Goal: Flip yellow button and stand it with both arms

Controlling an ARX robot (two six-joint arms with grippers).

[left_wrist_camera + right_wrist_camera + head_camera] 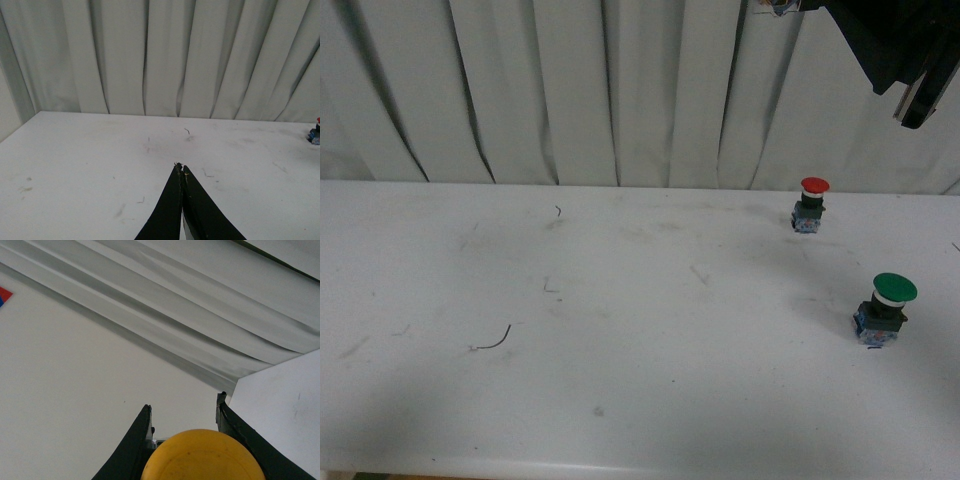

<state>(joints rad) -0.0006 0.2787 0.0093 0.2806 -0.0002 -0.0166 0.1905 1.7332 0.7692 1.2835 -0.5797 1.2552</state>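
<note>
Yellow button (202, 456) sits clamped in the right gripper (184, 401), its round cap filling the gap between the two black fingers and facing the wrist camera. The base is hidden behind the cap there, but part of it shows at the top edge of the front view, pointing left, away from the gripper. The right arm holds it high in the air, at the top right corner of the front view, well above the white table (620, 330) and in front of the pale curtain (570, 90). The left gripper (181, 167) hangs over the table with its fingers pressed together and nothing between them. A red button (811, 205) near the back edge and a green button (885, 308) nearer the robot stand upright on the right side of the table, well apart from both arms. The step in hand looks like a mid-air handover. The left gripper would need to open, rise to meet the button, take it by the base rather than the smooth cap, and grip firmly before the right one lets go. Setting it down on bare table would keep it clear of the other two.
</note>
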